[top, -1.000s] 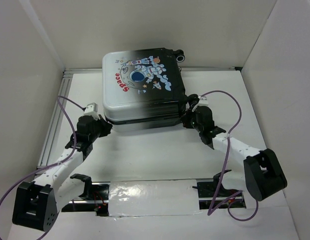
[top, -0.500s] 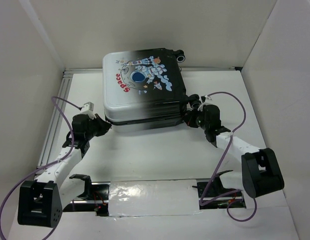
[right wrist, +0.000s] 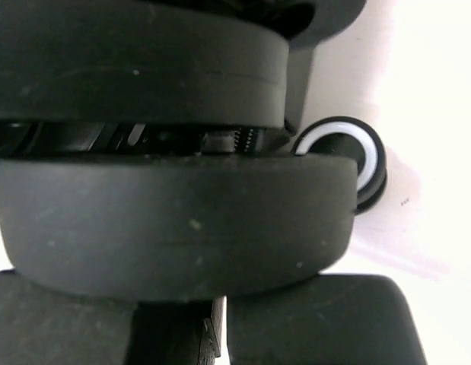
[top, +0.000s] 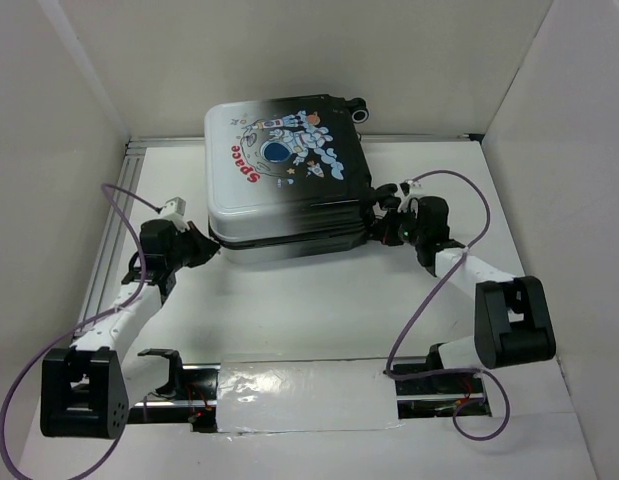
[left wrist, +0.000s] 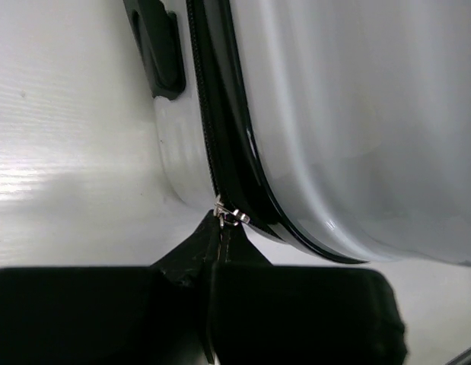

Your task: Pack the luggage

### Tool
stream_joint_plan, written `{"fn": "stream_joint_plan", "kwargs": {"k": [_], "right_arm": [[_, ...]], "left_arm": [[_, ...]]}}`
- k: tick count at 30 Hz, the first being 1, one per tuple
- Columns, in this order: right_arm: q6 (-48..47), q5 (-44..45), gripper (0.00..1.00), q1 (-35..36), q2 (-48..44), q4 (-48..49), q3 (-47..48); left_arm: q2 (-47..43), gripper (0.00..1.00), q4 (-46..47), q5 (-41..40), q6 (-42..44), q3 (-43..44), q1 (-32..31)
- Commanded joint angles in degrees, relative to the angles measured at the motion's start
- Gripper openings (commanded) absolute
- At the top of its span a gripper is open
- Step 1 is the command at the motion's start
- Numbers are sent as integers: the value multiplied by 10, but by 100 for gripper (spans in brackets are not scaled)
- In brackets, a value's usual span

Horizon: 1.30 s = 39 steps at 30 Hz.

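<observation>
1. Tape (top: 304, 395) covers the near table edge between the arm bases; purple cables (top: 426, 300) loop beside both arms.
2. Left gripper (left wrist: 217, 228) is clenched on the zip pull (left wrist: 230, 217) at the luggage's near-left corner.
3. Right gripper (top: 377, 228), clenched, presses at the near-right corner beside a wheel (right wrist: 343, 152).
4. Luggage (top: 284, 170) lies flat and closed, mid-table, near the back wall (top: 289, 50).

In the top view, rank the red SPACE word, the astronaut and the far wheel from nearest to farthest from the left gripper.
1. SPACE word: left side of the luggage top, nearest the left gripper.
2. Astronaut: middle of the top.
3. Wheel: far right corner.
</observation>
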Motion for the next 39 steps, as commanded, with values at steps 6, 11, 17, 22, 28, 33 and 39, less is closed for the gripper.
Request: {"fn": "stream_joint_plan", "kwargs": {"k": [6,11,17,22,28,33,39], "right_arm": [[-88,-10,0,-164,119,-131,101],[-77,-74,0,-180,158,-152,166],[-84,-85,0,-185,221,-261,296],[-135,-32,0,-166,297,-344,393],[-147,-83,0,-171,375,-351,466],[-165,-185,0,-160,386,-277,458],[-208,-355,0,-154,454,-245,471]], "left_arm": [[46,0,20,-72,92,91,93],[92,0,-24,-6,127,158,100],[153,0,-58,2,145,222,106],[202,0,-96,0,182,272,125],[252,0,-129,56,234,351,136],[317,0,-164,151,292,418,155],[387,0,-193,261,341,470,167]]}}
